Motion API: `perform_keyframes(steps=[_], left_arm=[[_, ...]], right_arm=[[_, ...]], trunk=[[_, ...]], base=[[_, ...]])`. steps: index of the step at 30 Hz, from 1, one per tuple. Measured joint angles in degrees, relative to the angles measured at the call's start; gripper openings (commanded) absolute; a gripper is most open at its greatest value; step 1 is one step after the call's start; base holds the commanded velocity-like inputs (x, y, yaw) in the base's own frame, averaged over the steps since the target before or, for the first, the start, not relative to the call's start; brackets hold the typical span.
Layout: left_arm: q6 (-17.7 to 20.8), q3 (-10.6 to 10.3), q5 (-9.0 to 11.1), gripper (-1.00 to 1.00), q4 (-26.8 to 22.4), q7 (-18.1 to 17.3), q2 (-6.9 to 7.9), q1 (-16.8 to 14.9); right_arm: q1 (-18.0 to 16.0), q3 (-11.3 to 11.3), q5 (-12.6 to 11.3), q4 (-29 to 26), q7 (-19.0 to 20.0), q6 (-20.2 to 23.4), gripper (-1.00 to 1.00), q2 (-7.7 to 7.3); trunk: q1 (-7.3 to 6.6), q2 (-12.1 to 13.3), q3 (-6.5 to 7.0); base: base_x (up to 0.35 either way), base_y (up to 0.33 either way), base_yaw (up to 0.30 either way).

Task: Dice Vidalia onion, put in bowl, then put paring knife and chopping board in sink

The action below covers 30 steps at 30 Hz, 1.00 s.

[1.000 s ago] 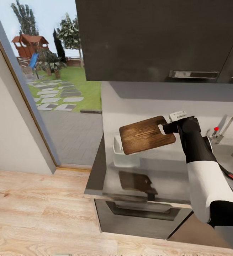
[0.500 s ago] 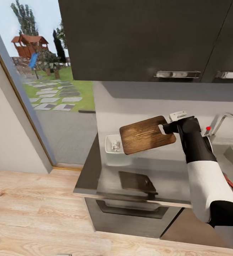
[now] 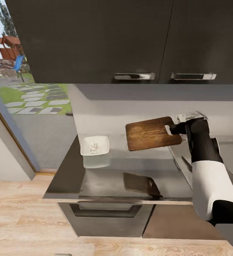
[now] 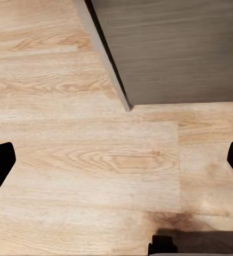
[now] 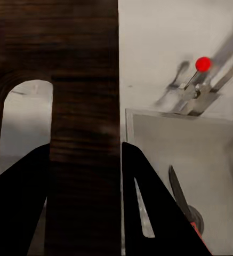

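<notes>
Dark brown chopping board (image 3: 152, 133) hangs above the grey surface (image 3: 105, 177), pinched at its slot end by the right tool (image 5: 84, 154). Beside it, toward the window, sits the bowl (image 3: 94, 146) with diced onion (image 3: 93, 146); the paring knife (image 5: 181, 205) lies in the sink (image 5: 212, 160). The left tool (image 4: 116, 160) is spread over the wooden floor (image 4: 95, 170).

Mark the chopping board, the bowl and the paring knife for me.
chopping board (image 3: 150, 133): head view, middle of its wooden face.
bowl (image 3: 86, 150): head view, its white front rim.
paring knife (image 5: 176, 190): right wrist view, its dark blade, in the sink.
</notes>
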Motion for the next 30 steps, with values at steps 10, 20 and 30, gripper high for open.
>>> perform_keyframes(steps=[10, 20, 30], left_arm=[[0.00, 0.00, 0.00, 1.00, 0.00, 0.00, 0.00, 0.00], [0.00, 0.00, 0.01, 1.00, 0.00, 0.00, 0.00, 0.00], [-0.02, 0.00, -0.02, 1.00, 0.02, 0.01, 0.00, -0.01]], right_arm=[[0.00, -0.70, -0.28, 0.12, 0.06, 0.03, -1.00, -0.77], [0.01, -0.68, -0.22, 2.08, -0.09, -0.11, -1.00, -0.69], [0.03, -2.83, -0.21, 19.09, -15.21, -11.54, -1.00, -0.26]], trunk=[[0.01, 0.01, 0.67], [0.00, 0.02, 1.11], [0.01, 0.02, 1.12]], base=[[-0.058, -0.317, -0.198], [-0.022, -0.314, -0.112], [0.000, -0.070, -0.002]])
